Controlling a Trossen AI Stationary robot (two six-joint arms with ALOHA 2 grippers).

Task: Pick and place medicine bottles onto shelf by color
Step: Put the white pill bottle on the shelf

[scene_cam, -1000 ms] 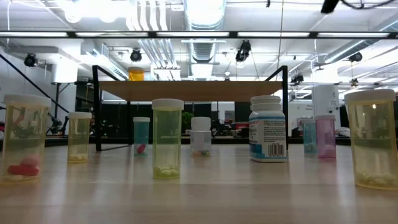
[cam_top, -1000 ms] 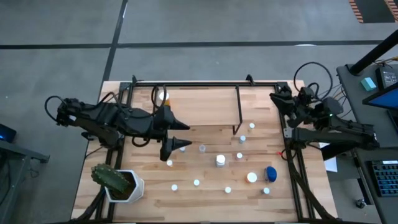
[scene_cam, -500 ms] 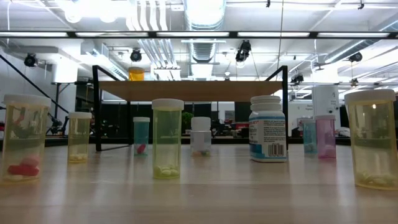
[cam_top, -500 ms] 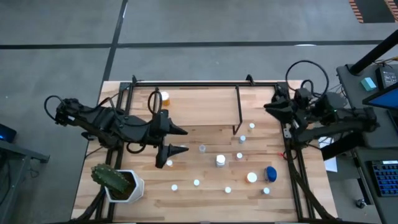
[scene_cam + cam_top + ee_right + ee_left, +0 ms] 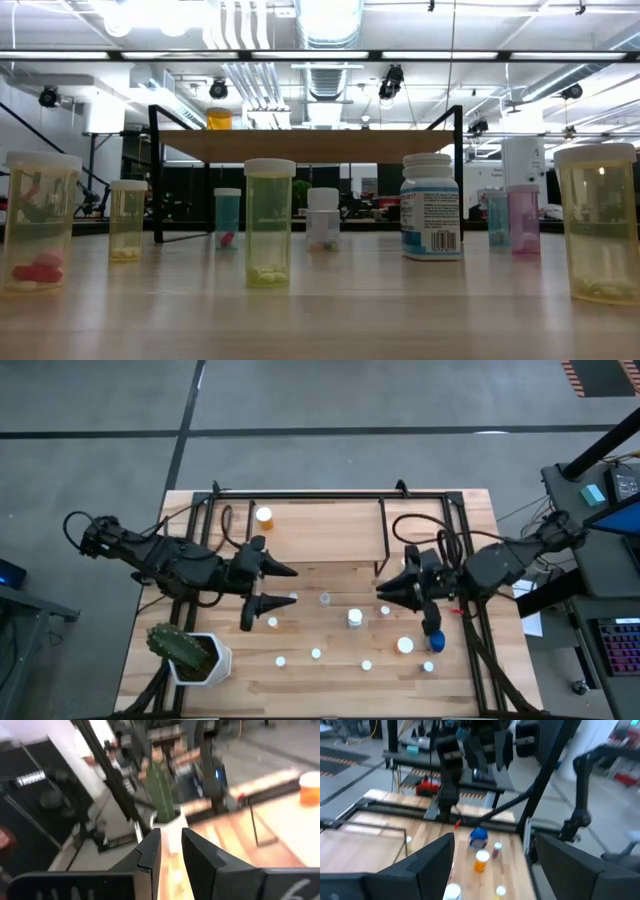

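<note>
Only one orange bottle [image 5: 264, 516] stands on the shelf [image 5: 320, 530], toward its left end; by my reckoning the sorting has barely begun, since every other bottle is still down on the table [image 5: 200, 690].

On the left, my left gripper [image 5: 282, 586] hangs over the table just in front of the shelf, its fingers spread wide and holding nothing. A white-capped bottle [image 5: 272, 622] stands just on its near side, under the near finger; two more caps [image 5: 281, 660] lie nearer still, toward the cactus pot [image 5: 200, 660] in the near left corner.

In the middle, a clear bottle [image 5: 326, 599] and a wider white cap [image 5: 354, 618] stand between my two grippers, apart from both.

On the right, my right gripper [image 5: 384, 589] reaches in from the right edge with its fingers drawn narrow, a slim gap between them, and nothing in them that I can see. A small bottle [image 5: 386, 610] sits just near of its tip, not touching. The blue bottle [image 5: 435, 639] and a white cap [image 5: 404, 646] stand beside my right arm on the near side.
</note>
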